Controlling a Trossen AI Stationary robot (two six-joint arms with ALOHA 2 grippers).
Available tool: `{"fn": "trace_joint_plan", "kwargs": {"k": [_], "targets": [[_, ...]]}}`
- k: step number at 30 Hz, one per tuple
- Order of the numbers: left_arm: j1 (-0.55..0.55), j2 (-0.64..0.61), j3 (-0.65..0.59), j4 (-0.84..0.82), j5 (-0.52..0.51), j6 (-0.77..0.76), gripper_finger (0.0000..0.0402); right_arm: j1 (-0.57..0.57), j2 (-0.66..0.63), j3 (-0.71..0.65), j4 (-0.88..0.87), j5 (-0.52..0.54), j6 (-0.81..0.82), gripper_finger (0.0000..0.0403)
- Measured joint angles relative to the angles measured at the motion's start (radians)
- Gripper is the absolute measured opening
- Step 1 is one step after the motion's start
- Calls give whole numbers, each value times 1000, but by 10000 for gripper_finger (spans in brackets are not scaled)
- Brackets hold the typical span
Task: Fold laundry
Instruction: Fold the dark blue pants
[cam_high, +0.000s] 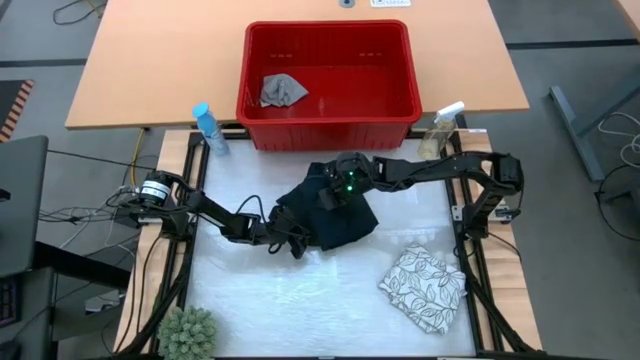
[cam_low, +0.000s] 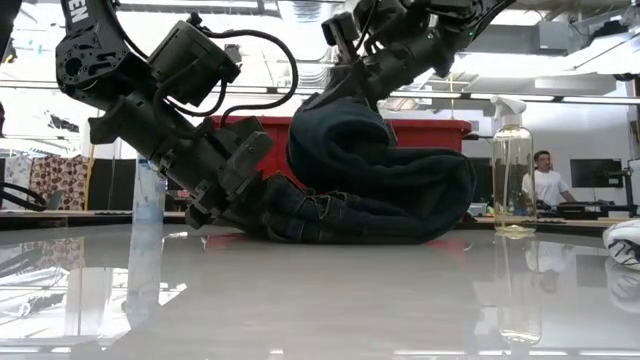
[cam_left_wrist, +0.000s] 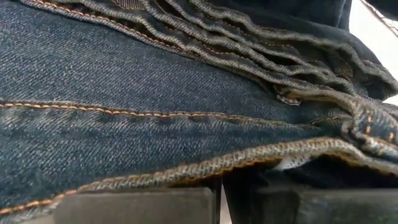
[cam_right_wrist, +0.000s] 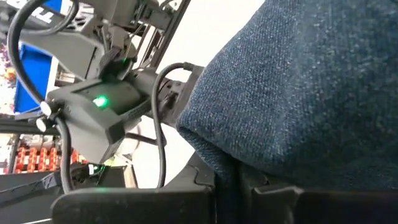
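The dark blue denim jeans (cam_high: 340, 218) lie bunched mid-table, and in the low view the jeans (cam_low: 400, 190) form a rounded heap. My left gripper (cam_high: 288, 240) sits low at the heap's left end, shut on nothing. My right gripper (cam_high: 335, 190) is above the heap's far part, shut on denim. The white cloth with grey leaf print (cam_high: 425, 288) lies folded flat on the table's near right. A small grey cloth (cam_high: 282, 90) lies on the floor of the red basket. My left gripper (cam_left_wrist: 221, 198) is shut empty beside a stitched edge (cam_left_wrist: 205, 167) on the heap's left end, with several bunched layers. It comes in at a downward slant from the table's left, low over the table (cam_low: 262, 212). The denim there rests on the table. My right gripper (cam_right_wrist: 231, 186) pinches a rounded fold of denim (cam_right_wrist: 214, 146) at the top of the heap. It reaches down at a slant from the table's right. That fold (cam_low: 345, 105) is lifted, and the rest hangs below it onto the table.
The red plastic basket (cam_high: 405, 75) stands past the table's far edge. A blue bottle (cam_high: 208, 128) and a clear spray bottle (cam_high: 440, 130) stand at the far corners. A green plant (cam_high: 188, 332) sits at the near left corner. A person (cam_low: 545, 180) shows in the room behind.
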Motion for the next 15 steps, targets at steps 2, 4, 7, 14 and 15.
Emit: {"fn": "trace_joint_plan", "kwargs": {"k": [2,4,7,14,15], "targets": [[1,0,0,0,0,0,0,-1,18,2,2,7,-7,37],[1,0,0,1,0,0,0,-6,39,2,-2,11,-11,37],[1,0,0,5,-1,13,0,-7,81,2,17,22,-3,37],[1,0,0,8,12,16,0,-24,111,1,35,70,4,76],[1,0,0,8,12,16,0,-27,111,1,42,70,-2,81]]}}
